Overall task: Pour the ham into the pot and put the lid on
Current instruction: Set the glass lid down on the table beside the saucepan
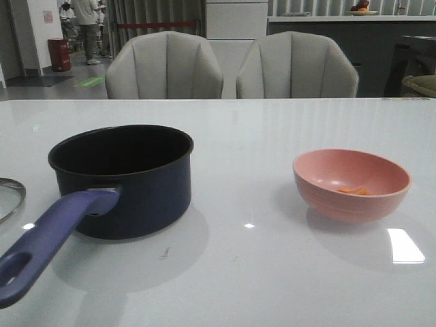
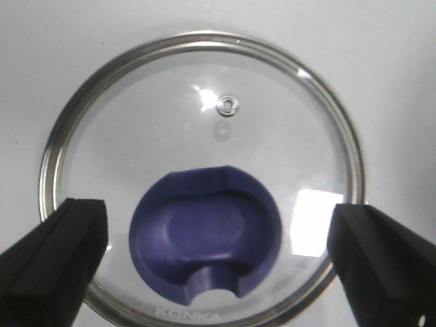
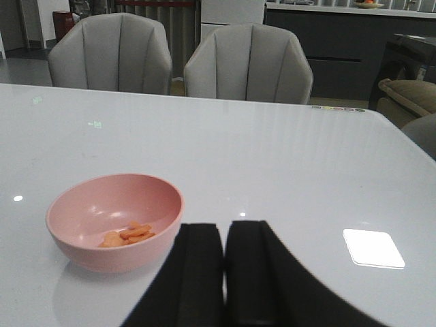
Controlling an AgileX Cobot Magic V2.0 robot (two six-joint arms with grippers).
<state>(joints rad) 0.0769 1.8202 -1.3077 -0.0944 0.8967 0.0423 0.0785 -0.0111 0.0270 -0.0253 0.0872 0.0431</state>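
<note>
Left gripper (image 2: 218,262) spread above the clear, blue-knobbed lid (image 2: 204,129); right gripper (image 3: 225,272) pressed together.

lid (image 1: 9,197) left of pot (image 1: 122,178); ham (image 1: 354,191) in bowl (image 1: 351,184), right.

1. Front view: low, near table (image 1: 272,272) height, facing forward past the pot (image 1: 126,180) and pink bowl (image 1: 351,184) toward two chairs (image 1: 165,67).
2. Left wrist view: straight down, close above the lid (image 2: 204,136), which fills the frame.
3. Right wrist view: forward and slightly downward; shares the bowl, ham (image 3: 128,234) and chairs with the front view.
</note>
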